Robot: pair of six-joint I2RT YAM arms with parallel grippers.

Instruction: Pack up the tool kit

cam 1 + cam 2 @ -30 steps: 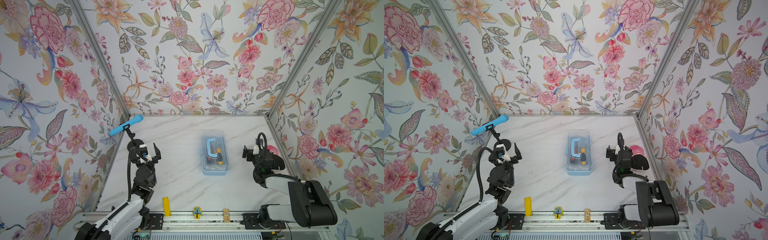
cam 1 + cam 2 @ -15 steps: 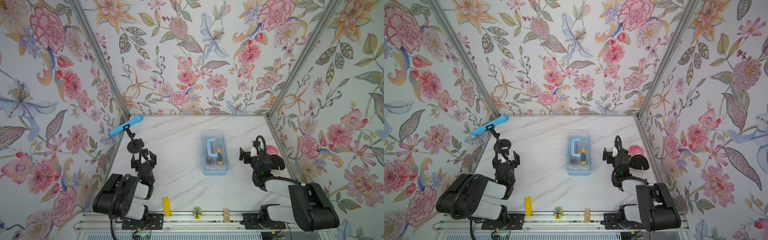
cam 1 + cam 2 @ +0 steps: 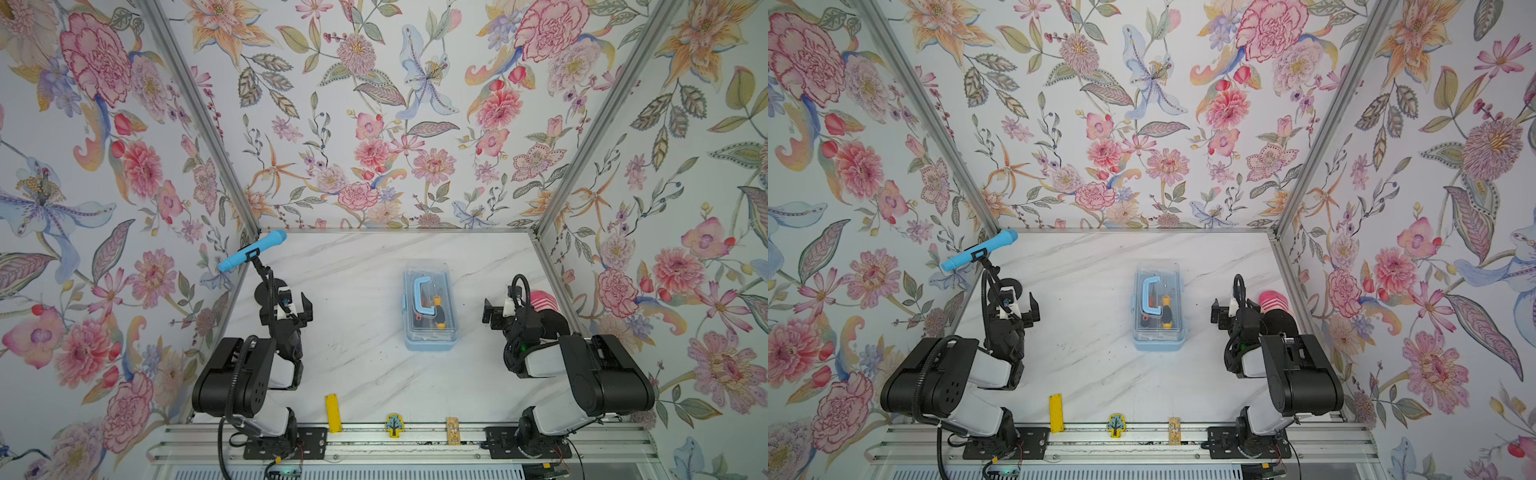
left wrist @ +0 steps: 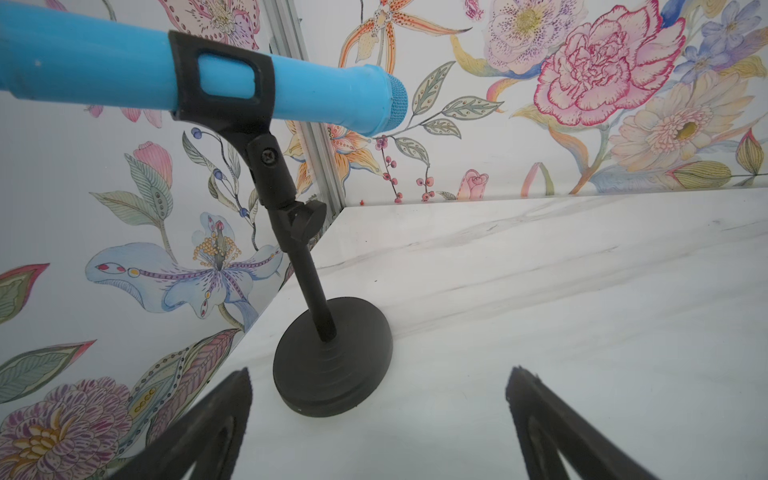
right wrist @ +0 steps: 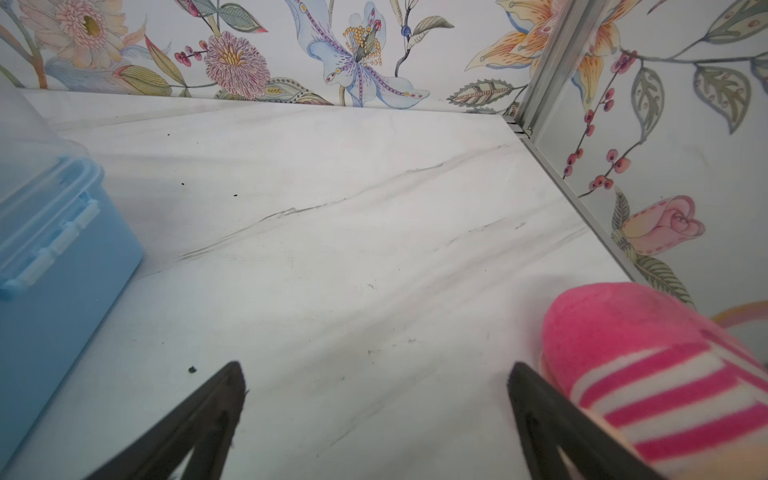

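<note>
Two black-and-white robot arms sit folded at the near edge of a white marble-patterned counter (image 3: 365,374). Their elbows are low over their bases and their wrists aim at the far floral wall. The left pincer (image 4: 379,374) stands wide, its black fingers (image 4: 237,395) spread with nothing between them. The right pincer (image 5: 375,368) is just as wide and empty, over bare counter.

The tool kit, a small light-blue plastic rectangular box (image 3: 430,328) with its clear lid on, lies between the two pincers. It is apart from both and nearer the right one.

Just ahead of the left pincer, toward its outer finger, stands the round black base (image 4: 332,357) of a stand. The stand holds a bright blue toy microphone (image 4: 291,95) tilted above that pincer. Just beside the right pincer's outer finger lies a soft pink-and-white striped object (image 5: 648,374). Behind both pincers, by the metal rail, lie a flat yellow bar (image 3: 333,413), a small tree-shaped tag (image 3: 393,424) and a small tan tag (image 3: 453,430).

On the lid is a blue handle (image 3: 424,297), and through it show a yellow-and-black tool handle (image 3: 438,311) and an orange one. The rest of the contents are too small to make out. The striped object is half hidden by the right arm in both top views, so what it is cannot be told. The right wrist view cuts the box off at a corner.
</note>
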